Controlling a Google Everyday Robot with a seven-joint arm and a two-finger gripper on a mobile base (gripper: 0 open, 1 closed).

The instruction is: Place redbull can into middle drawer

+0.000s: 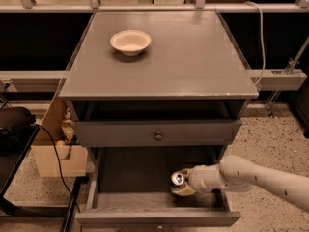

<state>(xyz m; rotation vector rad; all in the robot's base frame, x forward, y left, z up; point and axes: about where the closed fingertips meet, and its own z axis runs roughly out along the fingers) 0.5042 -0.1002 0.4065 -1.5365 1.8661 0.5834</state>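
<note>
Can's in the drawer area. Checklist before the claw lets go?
1. Middle drawer pulled open: ok.
2. Redbull can inside the drawer walls, front right part: ok.
3. Claw in the drawer, shut on the can: ok.
4. Can bottom resting on the drawer floor: cannot tell; the can looks tilted, top toward the camera.
5. Upper drawer partly open, not blocking the arm: ok.
6. Bowl on the cabinet top, away from the arm: ok.

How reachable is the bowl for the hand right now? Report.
Probably not directly: the hand sits low in the open middle drawer at the redbull can, below the upper drawer and cabinet top where the bowl stands. It must back out first.
</note>
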